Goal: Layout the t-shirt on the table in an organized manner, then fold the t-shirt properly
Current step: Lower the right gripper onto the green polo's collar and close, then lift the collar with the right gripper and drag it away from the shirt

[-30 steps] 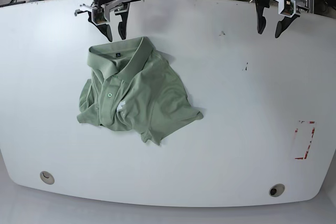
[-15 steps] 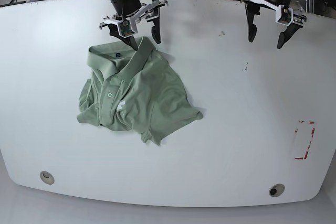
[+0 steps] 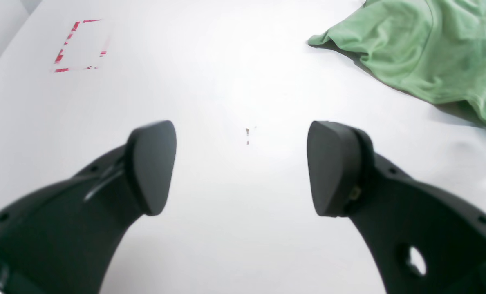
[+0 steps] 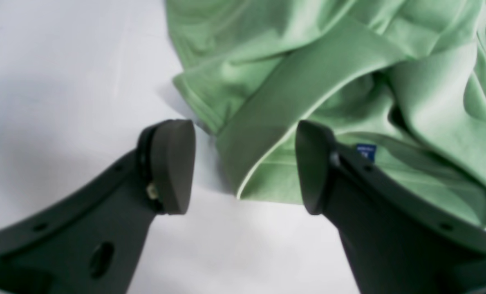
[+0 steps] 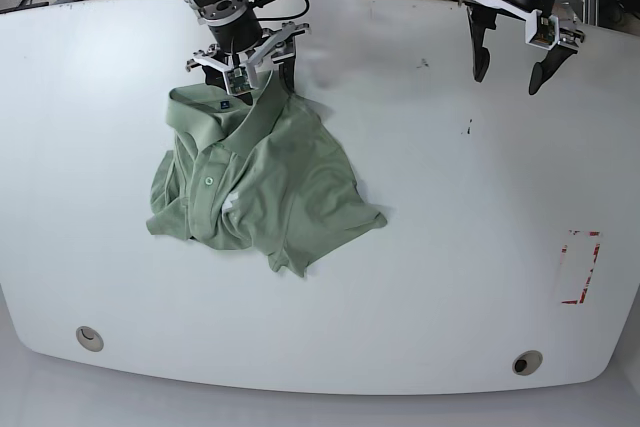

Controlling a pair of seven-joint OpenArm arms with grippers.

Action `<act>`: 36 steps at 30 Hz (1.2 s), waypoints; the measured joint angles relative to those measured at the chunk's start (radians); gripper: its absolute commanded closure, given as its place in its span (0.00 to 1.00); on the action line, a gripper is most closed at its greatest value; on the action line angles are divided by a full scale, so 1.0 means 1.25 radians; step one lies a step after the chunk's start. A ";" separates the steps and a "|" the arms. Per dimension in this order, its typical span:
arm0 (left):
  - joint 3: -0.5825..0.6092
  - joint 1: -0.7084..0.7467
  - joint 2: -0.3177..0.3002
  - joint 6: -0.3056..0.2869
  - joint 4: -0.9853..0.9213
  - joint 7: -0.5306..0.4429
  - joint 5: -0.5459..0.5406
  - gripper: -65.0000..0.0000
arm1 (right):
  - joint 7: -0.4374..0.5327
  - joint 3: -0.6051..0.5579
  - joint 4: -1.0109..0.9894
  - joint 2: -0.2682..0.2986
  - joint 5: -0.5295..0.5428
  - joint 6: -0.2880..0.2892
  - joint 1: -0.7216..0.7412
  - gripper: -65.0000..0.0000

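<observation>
polo shirt [image 5: 255, 177] crumpled on table [image 5: 450, 247], left of centre | right gripper [image 4: 245, 163] open, jaws straddling collar [image 4: 283, 106] end at far edge, nearer arm | left gripper [image 3: 243, 163] open, empty, well right of shirt

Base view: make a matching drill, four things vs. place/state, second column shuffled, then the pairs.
Things:
1. shirt
2. left hand
3. right hand
4. red tape

Place/state:
A. open, astride the collar edge
B. crumpled, not laid flat
C. near the table edge, far from the shirt
D. open above bare table

Pairs: 1-B, 2-D, 3-A, 4-C
</observation>
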 measured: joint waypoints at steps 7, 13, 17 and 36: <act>0.000 0.000 0.000 0.000 0.000 0.000 0.000 0.30 | 0.000 0.035 -0.052 -0.001 0.004 0.001 0.020 0.42; -0.001 0.000 0.000 0.000 0.000 0.000 0.000 0.30 | -0.002 0.035 -0.081 -0.001 0.006 0.001 0.024 0.42; -0.001 0.000 0.000 0.000 0.000 0.000 0.000 0.30 | 0.011 0.020 -0.101 -0.001 0.006 0.001 0.027 0.42; -0.001 0.000 0.000 0.000 0.000 0.000 0.000 0.30 | 0.064 -0.002 -0.167 0.000 0.021 0.001 0.069 1.00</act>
